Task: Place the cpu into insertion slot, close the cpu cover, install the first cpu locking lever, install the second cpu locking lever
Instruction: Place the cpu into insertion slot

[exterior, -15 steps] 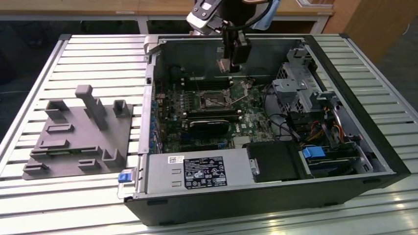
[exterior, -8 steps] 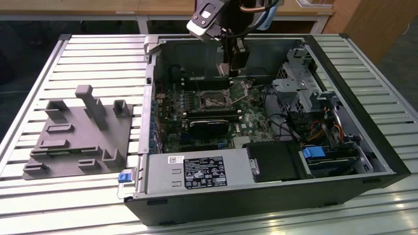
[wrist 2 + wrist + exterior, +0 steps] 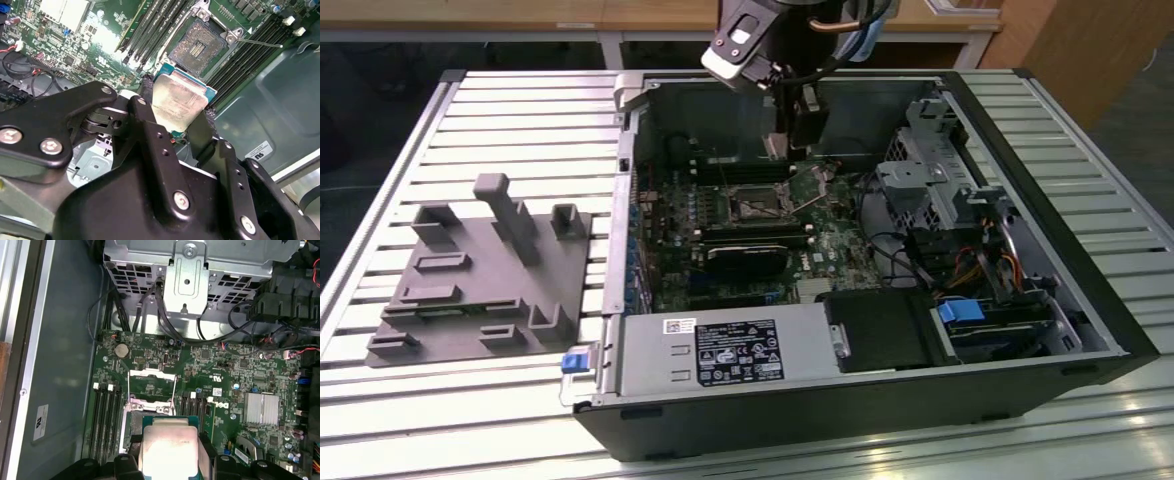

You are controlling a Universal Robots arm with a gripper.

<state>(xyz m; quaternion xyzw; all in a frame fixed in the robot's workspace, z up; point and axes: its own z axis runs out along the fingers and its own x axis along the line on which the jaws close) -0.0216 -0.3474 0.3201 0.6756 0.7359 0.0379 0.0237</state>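
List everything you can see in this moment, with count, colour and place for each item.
computer case: one, black, lying open on the slatted table
circuit board: one, green, inside the case
insertion slot: one, dark, on the board, empty
cpu cover: one, silvery, swung open beside the slot
memory slots: several, black, on both sides of the slot
power supply: one, silvery, inside the case at its near wall in the exterior view
fixture: one, grey, on the table at the exterior view's left
cpu: one, silvery-beige, held over the board near the slot
gripper: one, black, shut on the cpu
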